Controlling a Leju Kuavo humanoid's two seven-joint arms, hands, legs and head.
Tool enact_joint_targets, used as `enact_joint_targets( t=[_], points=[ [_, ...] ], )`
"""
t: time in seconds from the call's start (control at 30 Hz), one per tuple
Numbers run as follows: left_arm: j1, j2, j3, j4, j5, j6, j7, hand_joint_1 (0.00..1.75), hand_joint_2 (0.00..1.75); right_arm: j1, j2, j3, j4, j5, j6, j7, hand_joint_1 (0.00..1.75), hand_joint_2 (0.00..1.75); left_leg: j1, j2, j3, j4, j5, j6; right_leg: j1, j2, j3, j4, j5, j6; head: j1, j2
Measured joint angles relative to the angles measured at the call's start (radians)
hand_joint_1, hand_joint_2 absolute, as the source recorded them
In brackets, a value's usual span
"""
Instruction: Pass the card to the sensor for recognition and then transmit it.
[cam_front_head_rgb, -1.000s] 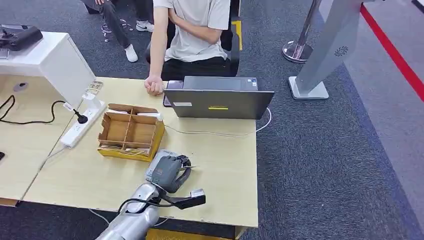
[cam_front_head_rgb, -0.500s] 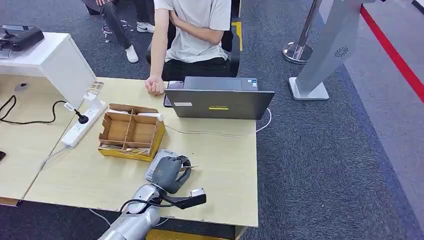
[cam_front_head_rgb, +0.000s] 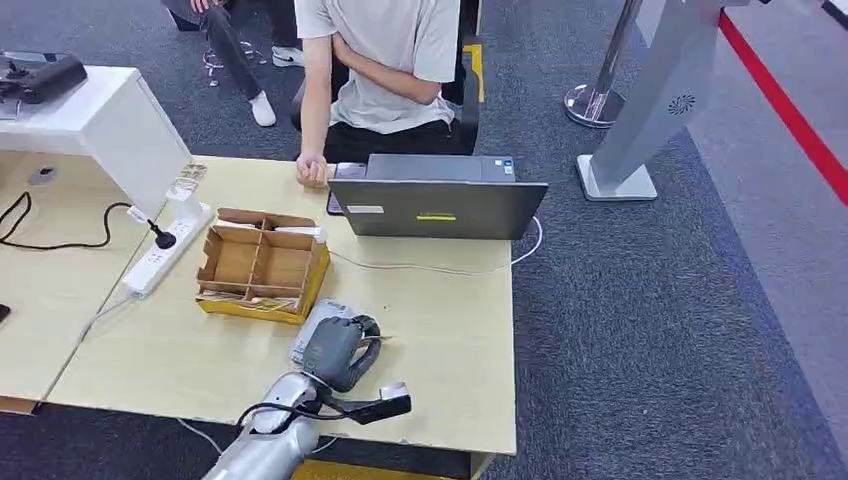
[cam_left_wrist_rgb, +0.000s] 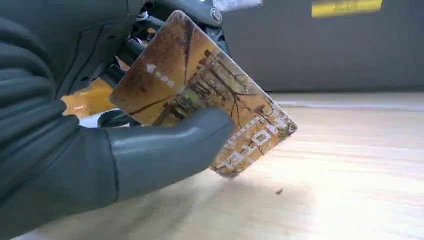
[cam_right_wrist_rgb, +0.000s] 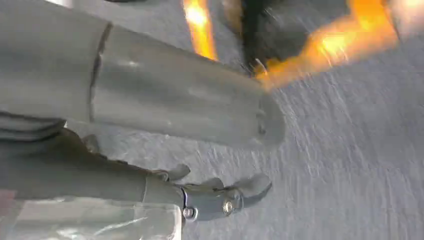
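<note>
My left hand (cam_front_head_rgb: 333, 350) hovers low over the front part of the wooden table (cam_front_head_rgb: 440, 330), pinching a brown picture card (cam_left_wrist_rgb: 200, 85) between the thumb (cam_left_wrist_rgb: 165, 150) and the darker fingers. The card is tilted, its lower corner just above the tabletop. Beneath the hand lies a flat grey-white sensor pad (cam_front_head_rgb: 322, 312), partly covered by it. My right hand (cam_right_wrist_rgb: 150, 125) hangs over grey carpet, its fingers apart and holding nothing.
A compartmented cardboard box (cam_front_head_rgb: 262, 265) stands just behind the sensor. A laptop (cam_front_head_rgb: 437, 205) faces a seated person (cam_front_head_rgb: 385, 60), whose hand (cam_front_head_rgb: 312, 170) rests on the table's far edge. A power strip (cam_front_head_rgb: 165, 250) lies at left. The table's right edge drops to carpet.
My left hand with the card has barely shifted, staying over the sensor. The person's arm on the far edge has hardly moved.
</note>
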Motion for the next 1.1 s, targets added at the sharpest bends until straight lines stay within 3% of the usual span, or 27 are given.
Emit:
enact_joint_targets(
  t=[0.07,0.1,0.13,0.17,0.23,0.4,0.63,0.77,0.9,0.93,1.1],
  points=[
    [0.243,0.067,0.027,-0.37,-0.041,-0.048,0.133,1.75,1.75,0.133,0.062,0.008,-0.139,0.024,0.309,0.116,0.0,0.0,0.005,0.006,0.008,0.003,-0.009,-0.002,0.004,0.007,0.007,0.0,-0.007,-0.001,0.001,0.0],
    [0.307,0.096,0.028,-0.506,-0.066,-0.048,0.201,1.75,1.75,0.201,0.104,0.01,-0.264,0.002,0.426,0.196,0.0,0.0,0.004,-0.003,0.004,0.004,-0.009,-0.001,0.004,-0.001,0.006,0.0,-0.01,0.001,-0.001,0.0],
    [0.333,0.125,0.029,-0.593,-0.093,-0.044,0.252,1.75,1.75,0.264,0.134,0.017,-0.355,-0.018,0.5,0.262,0.0,0.0,0.004,-0.017,-0.001,0.003,-0.008,-0.001,0.003,-0.014,0.006,0.001,-0.013,0.001,-0.004,0.0],
    [0.354,0.138,0.03,-0.665,-0.123,-0.035,0.268,1.75,1.75,0.299,0.17,0.027,-0.416,-0.036,0.528,0.283,0.0,0.0,0.004,-0.021,-0.003,-0.001,-0.007,-0.002,0.003,-0.018,0.006,0.002,-0.015,-0.002,-0.01,0.0],
    [0.394,0.147,0.029,-0.774,-0.177,-0.03,0.283,1.75,1.75,0.316,0.204,0.033,-0.514,-0.051,0.495,0.287,0.0,0.0,0.004,-0.011,0.001,-0.002,-0.011,-0.006,0.004,-0.01,0.005,0.001,-0.016,-0.004,-0.013,0.0],
    [0.408,0.15,0.023,-0.925,-0.249,-0.039,0.302,1.75,1.75,0.332,0.248,0.052,-0.655,-0.073,0.453,0.3,0.0,0.0,0.004,-0.009,0.005,-0.001,-0.01,-0.002,0.004,-0.008,0.008,-0.001,-0.015,-0.002,-0.01,0.0],
    [0.429,0.151,0.022,-1.007,-0.296,-0.02,0.296,1.75,1.75,0.354,0.284,0.097,-0.727,-0.144,0.411,0.331,0.0,0.0,0.004,-0.009,0.006,0.0,-0.01,-0.002,0.004,-0.008,0.01,0.0,-0.014,-0.002,-0.009,0.0],
    [0.471,0.151,0.03,-1.036,-0.293,-0.005,0.291,1.75,1.75,0.378,0.289,0.162,-0.759,-0.259,0.343,0.377,0.0,0.0,0.004,-0.01,0.005,0.0,-0.01,-0.002,0.004,-0.008,0.01,0.0,-0.015,-0.002,-0.008,0.0],
    [0.486,0.15,0.057,-1.039,-0.286,-0.019,0.28,1.75,1.75,0.397,0.293,0.226,-0.785,-0.294,0.327,0.397,0.0,0.0,0.004,-0.009,0.005,0.0,-0.01,-0.002,0.004,-0.008,0.01,0.0,-0.015,-0.002,-0.009,0.0],
    [0.487,0.15,0.06,-1.039,-0.286,-0.028,0.28,1.75,1.75,0.398,0.295,0.234,-0.788,-0.295,0.327,0.398,0.0,0.0,0.004,-0.009,0.005,-0.001,-0.01,-0.002,0.004,-0.008,0.01,0.0,-0.015,-0.002,-0.009,0.0],
    [0.471,0.142,0.085,-1.031,-0.33,-0.201,0.338,1.75,1.75,0.404,0.296,0.257,-0.8,-0.311,0.319,0.408,0.0,0.0,0.004,-0.01,0.006,0.0,-0.01,-0.002,0.004,-0.009,0.009,0.0,-0.015,-0.002,-0.008,0.0]
  ],
)
